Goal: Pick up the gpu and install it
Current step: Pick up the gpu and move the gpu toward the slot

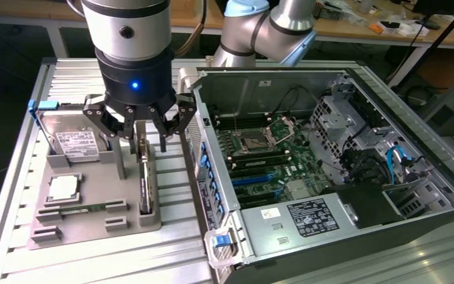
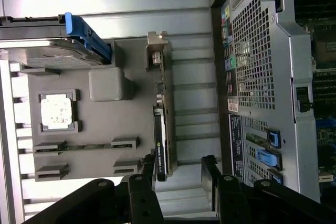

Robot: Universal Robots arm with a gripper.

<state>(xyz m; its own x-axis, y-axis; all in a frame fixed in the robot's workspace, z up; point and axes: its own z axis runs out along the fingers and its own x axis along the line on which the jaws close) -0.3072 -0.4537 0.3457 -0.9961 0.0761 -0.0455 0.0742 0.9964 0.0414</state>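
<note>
The gripper (image 1: 142, 141) hangs on a silver and black arm (image 1: 128, 35), with a small blue light on its dark round body. Its black linked fingers (image 1: 164, 133) are spread wide and hold nothing. It is above the gpu (image 1: 144, 183), not touching it. In the wrist view the card's end lies between the two fingertips, close beside one of them.

The gpu is a thin, flat, dark card with a silvery edge. It stands on its long edge in a slot along the side of a matte grey plastic tray (image 1: 101, 228), on the exterior view's right. Its long axis runs from far to near, parallel to the wall of the computer case (image 1: 290, 83) just beside it. The wrist view shows its metal bracket at the end nearer the hard drive (image 1: 75, 142).

That drive is silver with a white label and blue frame, and it leans in the tray's far corner. Nearer lie a square metal-topped chip (image 1: 63, 188) and a narrow green memory stick (image 1: 81, 209).

The case lies open on its side. It is grey sheet metal with perforated panels and holds a green circuit board (image 1: 262, 157).

Tray and case rest on a surface (image 1: 93, 260) of ribbed aluminium slats. Beyond it stand cluttered wooden benches (image 1: 353, 26).
</note>
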